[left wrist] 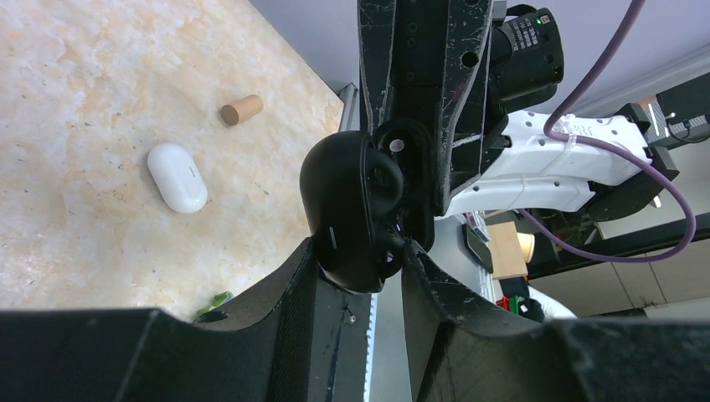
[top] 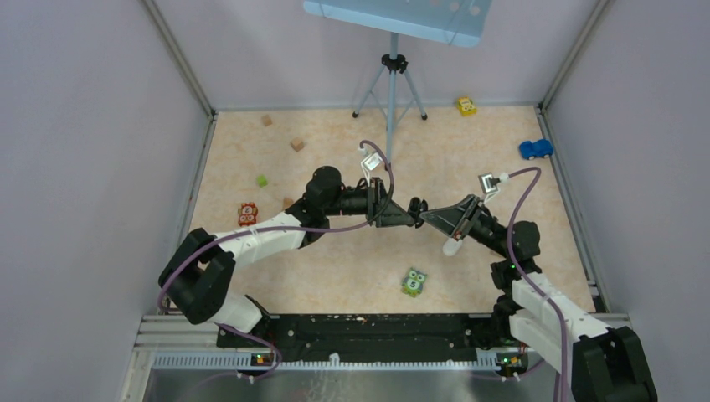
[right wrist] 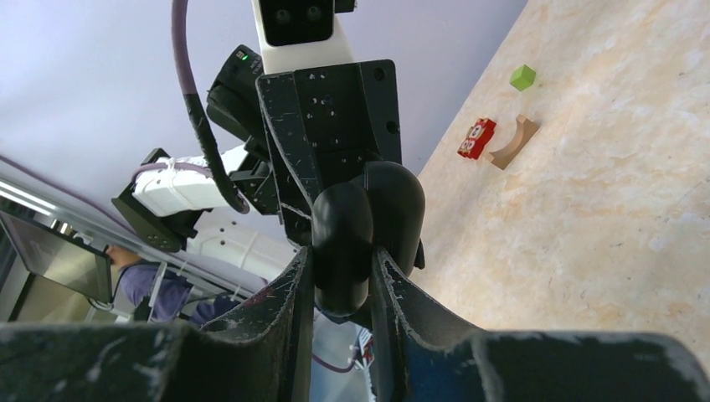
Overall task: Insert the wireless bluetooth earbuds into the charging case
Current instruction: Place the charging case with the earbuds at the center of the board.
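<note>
Scratched matte-black fingers [left wrist: 293, 293] of the left pincer [left wrist: 362, 251] are filling the bottom of the left wrist view. They are pinching a glossy black charging case [left wrist: 343, 193], a smooth pebble-shaped shell that is hanging open like a clam above the bench [left wrist: 75, 92]. Left of it, on the bench's mottled, cream, marble-like surface, a glossy white case [left wrist: 177, 177] is lying closed and flat, and a short tan wooden cylinder [left wrist: 241, 110] is lying on its side near it but apart. Small white lettering is showing on the black joint housing [left wrist: 532, 38] of the opposite arm, too fine to read. Dark rounded forms are sitting inside the open black case, though whether they are the earbuds cannot be told. Moving right, the right pincer [right wrist: 342, 255] is clamping its own scuffed fingers on one rounded half of the same black shell, so both pincers are gripping it at once in mid-air over the middle of the bench. Beyond them in the right wrist view, a red block [right wrist: 477, 138] with white marks too small to read is sitting just beside a tan wooden arch [right wrist: 512, 141], and a small green cube [right wrist: 522, 77] is sitting apart from both.
</note>
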`<state>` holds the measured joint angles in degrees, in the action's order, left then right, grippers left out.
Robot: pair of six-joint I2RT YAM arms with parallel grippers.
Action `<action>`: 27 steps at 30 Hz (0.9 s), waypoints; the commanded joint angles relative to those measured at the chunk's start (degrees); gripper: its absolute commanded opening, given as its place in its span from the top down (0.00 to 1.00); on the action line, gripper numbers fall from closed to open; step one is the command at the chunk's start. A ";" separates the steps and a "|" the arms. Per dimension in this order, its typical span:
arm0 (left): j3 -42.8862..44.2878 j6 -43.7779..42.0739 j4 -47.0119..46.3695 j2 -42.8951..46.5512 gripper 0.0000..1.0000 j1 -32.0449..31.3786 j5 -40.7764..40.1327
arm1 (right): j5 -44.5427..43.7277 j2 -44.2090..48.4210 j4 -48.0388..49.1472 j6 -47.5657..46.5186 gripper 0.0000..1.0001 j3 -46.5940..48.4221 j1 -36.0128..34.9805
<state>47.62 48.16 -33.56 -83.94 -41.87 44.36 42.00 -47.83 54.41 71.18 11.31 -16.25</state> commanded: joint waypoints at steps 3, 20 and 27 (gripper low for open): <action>0.71 2.58 -7.09 -1.16 0.48 0.01 0.03 | 2.67 1.01 3.57 0.53 1.00 0.44 -1.94; 2.68 -12.16 16.58 13.02 0.18 -0.06 -14.14 | 2.26 3.85 -1.80 -2.09 1.00 0.95 -2.02; -0.49 -14.69 20.86 24.89 0.21 0.03 -17.27 | 10.02 4.43 -0.49 -7.31 1.00 1.97 -1.97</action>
<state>47.77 37.06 -15.42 -65.47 -41.91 30.28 46.81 -44.25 51.57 68.38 11.25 -17.85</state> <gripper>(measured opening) 0.796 0.251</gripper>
